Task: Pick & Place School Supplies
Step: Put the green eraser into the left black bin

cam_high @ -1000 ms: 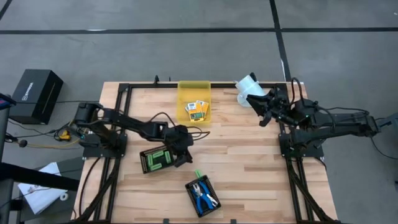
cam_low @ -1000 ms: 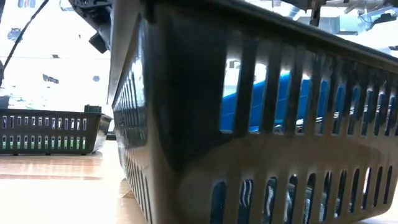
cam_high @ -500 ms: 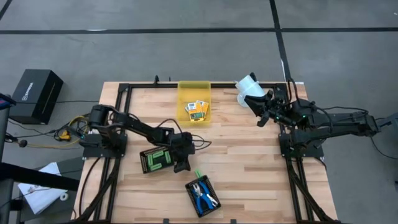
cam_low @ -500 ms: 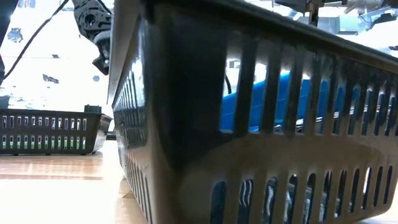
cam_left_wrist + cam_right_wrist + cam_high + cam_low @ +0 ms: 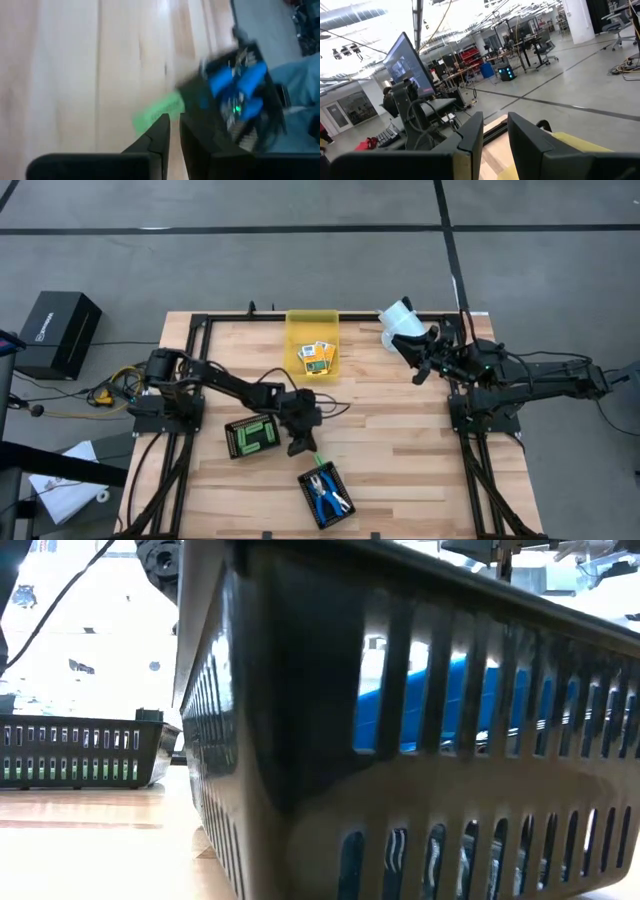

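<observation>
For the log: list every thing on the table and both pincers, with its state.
Bin: upright, holding boxes.
Left tray: holding green sticks.
Near tray: holding blue pliers.
Loose stick: flat on the table, beside the near tray.
Left pincer: just short of the loose stick.
Right pincer: open, empty, waiting near the far right corner.

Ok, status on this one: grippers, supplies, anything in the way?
Left gripper nearly shut, empty, near green stick beside pliers tray. Right gripper parked at table's far right, nothing held. Path clear.
</observation>
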Motion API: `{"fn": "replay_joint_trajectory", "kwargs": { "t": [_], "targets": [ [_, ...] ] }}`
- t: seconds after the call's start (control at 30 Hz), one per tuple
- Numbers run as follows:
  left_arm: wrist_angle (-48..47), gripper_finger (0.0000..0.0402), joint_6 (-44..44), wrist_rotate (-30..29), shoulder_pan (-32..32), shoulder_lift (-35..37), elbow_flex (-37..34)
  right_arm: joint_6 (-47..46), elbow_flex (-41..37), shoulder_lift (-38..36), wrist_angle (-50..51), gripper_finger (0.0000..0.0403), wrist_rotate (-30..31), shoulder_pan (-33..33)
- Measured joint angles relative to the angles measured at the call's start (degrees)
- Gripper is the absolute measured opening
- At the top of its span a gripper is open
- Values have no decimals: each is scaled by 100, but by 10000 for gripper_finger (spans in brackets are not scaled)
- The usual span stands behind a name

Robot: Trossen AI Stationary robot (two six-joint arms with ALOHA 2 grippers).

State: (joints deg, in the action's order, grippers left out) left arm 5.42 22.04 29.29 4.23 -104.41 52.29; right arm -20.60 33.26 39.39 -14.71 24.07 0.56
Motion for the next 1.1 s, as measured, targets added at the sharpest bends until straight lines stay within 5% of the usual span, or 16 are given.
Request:
{"fn": "replay_joint_trajectory", "kwargs": {
  "t": [1.1],
  "targets": [
    [-42, 8, -356, 124, 62, -975, 654, -38, 2, -4, 93, 82, 1, 23]
  ]
}}
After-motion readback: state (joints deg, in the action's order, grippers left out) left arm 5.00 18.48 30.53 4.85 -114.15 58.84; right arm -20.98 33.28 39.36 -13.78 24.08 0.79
